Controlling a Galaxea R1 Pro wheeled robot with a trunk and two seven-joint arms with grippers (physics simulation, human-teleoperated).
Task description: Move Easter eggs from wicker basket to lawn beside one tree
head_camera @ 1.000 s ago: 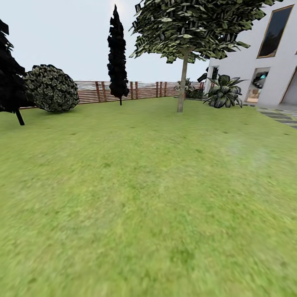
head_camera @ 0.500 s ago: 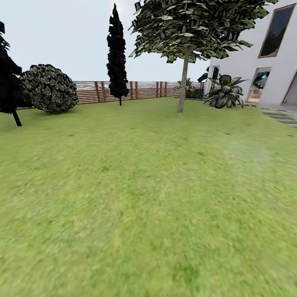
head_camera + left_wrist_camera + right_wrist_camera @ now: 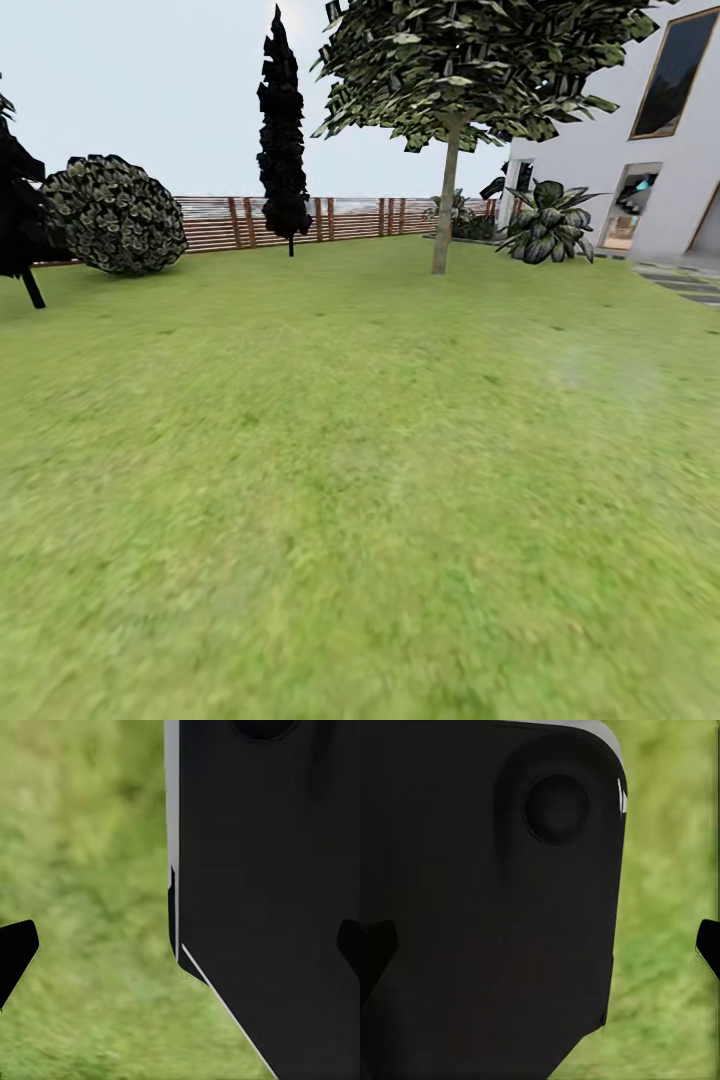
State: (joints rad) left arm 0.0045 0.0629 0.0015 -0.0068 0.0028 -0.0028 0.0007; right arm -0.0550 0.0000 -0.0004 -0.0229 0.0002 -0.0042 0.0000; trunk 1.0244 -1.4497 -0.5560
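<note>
The lawn spreads out as flat green grass ahead of me in the head view. The Easter eggs and the wicker basket are out of view. In the left wrist view my left gripper is open, its dark fingertips far apart over grass and a black part of my own body. My right gripper is open too, with one fingertip against the grass and nothing held.
A thin trunk with a round leafy crown stands at the far middle right. A dark conifer, a round shrub and a slatted wooden fence line the back. A white house and grey paving lie right.
The whole head view has shifted slightly: the shrub and the dark conifer at the left edge have slid leftward, so the camera has moved. Nothing in the garden itself has moved.
</note>
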